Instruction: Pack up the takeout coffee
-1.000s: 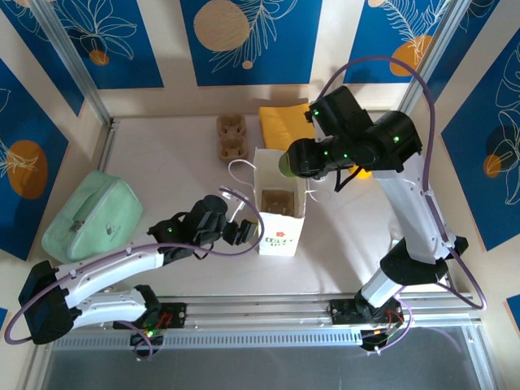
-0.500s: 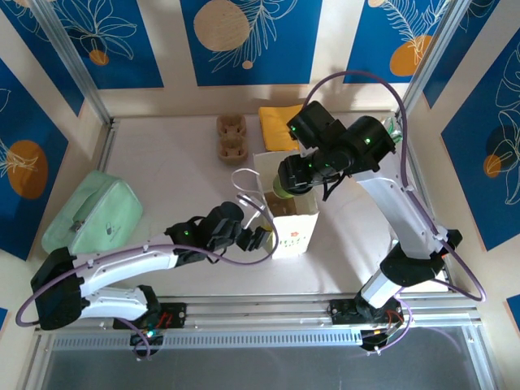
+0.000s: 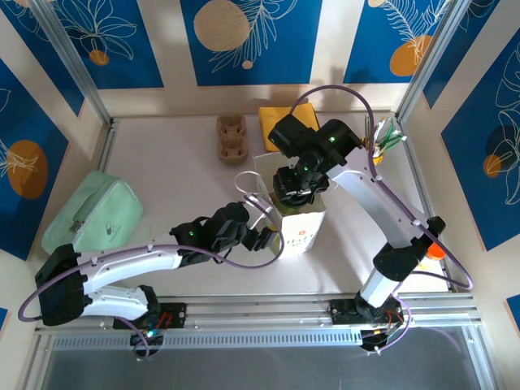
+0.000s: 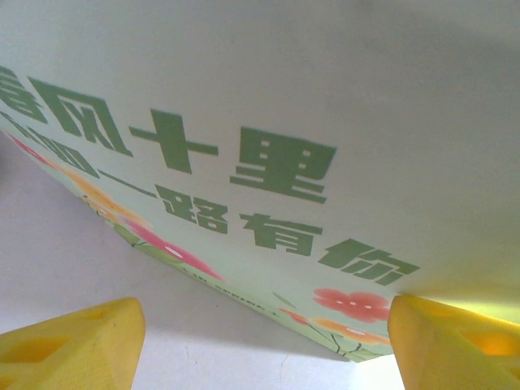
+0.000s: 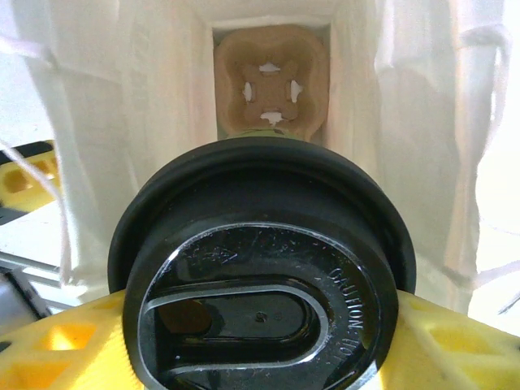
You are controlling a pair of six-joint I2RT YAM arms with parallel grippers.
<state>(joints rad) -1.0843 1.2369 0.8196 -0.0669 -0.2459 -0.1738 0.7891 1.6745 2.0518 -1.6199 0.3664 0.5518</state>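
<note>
The takeout coffee shows from above as a black lid (image 5: pixel 264 268); the cup body under it is mostly hidden. My right gripper (image 5: pixel 264 345) is shut on it, yellow fingers (image 5: pixel 455 341) at both sides. It hangs in the mouth of the white paper bag (image 5: pixel 89 122), above a brown pulp carrier (image 5: pixel 272 81) on the bag's floor. In the top view my right gripper (image 3: pixel 294 191) covers the opening of the bag (image 3: pixel 302 231). My left gripper (image 3: pixel 264 238) is open at the bag's left side, its printed face (image 4: pixel 268 122) close before the fingers (image 4: pixel 69 341).
A second pulp carrier (image 3: pixel 231 136) and a yellow cloth (image 3: pixel 276 120) lie at the back. A mint green pouch (image 3: pixel 91 215) sits at the far left. An orange object (image 3: pixel 436 249) lies by the right arm. The bag's string handles (image 3: pixel 248 185) loop out to the left.
My right arm brought the lidded cup from above the bag down into its mouth. My left gripper slid right against the bag, which shifted right.
</note>
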